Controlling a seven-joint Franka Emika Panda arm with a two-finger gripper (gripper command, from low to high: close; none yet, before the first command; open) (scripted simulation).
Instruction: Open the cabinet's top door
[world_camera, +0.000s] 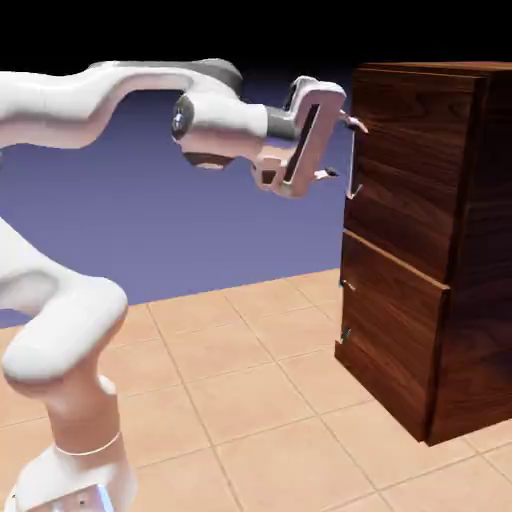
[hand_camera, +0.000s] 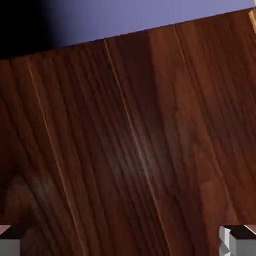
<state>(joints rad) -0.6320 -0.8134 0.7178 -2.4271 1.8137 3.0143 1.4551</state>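
The cabinet (world_camera: 430, 240) stands on the tiled floor as a tall dark walnut box, and everything here is best placed against it. The top door (world_camera: 405, 165) is its upper front panel, shut flush above the lower panel (world_camera: 390, 330), and it carries a thin silver bar handle (world_camera: 355, 160) running vertically close to the door's left edge. The gripper (world_camera: 342, 147) is held level at the height of that door, just in front of the handle, with its jaws spread as wide as they go and nothing between them; one fingertip shows near the handle's top and the other near its lower end, so the opening appears to lie along the bar, not across it, though the exterior view alone does not settle this. In the hand view the wood grain of the cabinet fills nearly the whole picture, the two grey fingertips (hand_camera: 235, 240) sit far apart at the bottom corners, and no handle is seen between them. The handle lies straight ahead of the fingers toward the cabinet, its long axis upright. By my judgement the coming move turns on getting the fingers to either side of that upright bar before closing.
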